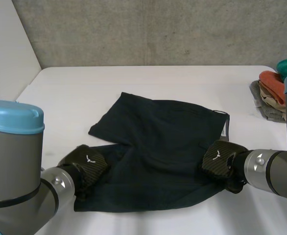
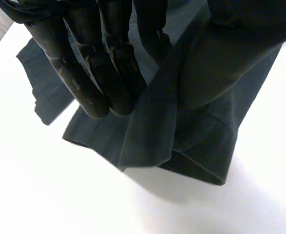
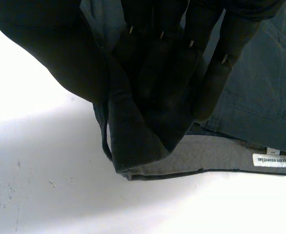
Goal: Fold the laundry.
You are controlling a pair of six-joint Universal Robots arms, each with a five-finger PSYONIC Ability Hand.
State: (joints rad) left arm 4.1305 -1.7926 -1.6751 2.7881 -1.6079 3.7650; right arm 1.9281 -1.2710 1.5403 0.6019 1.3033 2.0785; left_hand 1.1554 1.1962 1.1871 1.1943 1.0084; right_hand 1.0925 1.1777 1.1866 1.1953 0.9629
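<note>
Above the surface (image 1: pixel 84 88), the left hand (image 1: pixel 84 164) pinches the near-left hem of the shorts (image 1: pixel 163 142), which stretch crosswise and away from both hands, while the right hand (image 1: pixel 221 159) pinches their near-right waistband corner.

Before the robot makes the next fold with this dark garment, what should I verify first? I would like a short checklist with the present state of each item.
1. Left hand pinches the dark garment at its near left edge: ok.
2. Right hand grips the waistband edge, beside the white label: ok.
3. Each grip catches all layers of cloth: cannot tell.
4. Garment lies smooth: not ok, the cloth is bunched at both hands.
5. Bare table beyond the garment to fold onto: ok.
6. Pile of clothes at the far right lies apart from the garment: ok.
</note>
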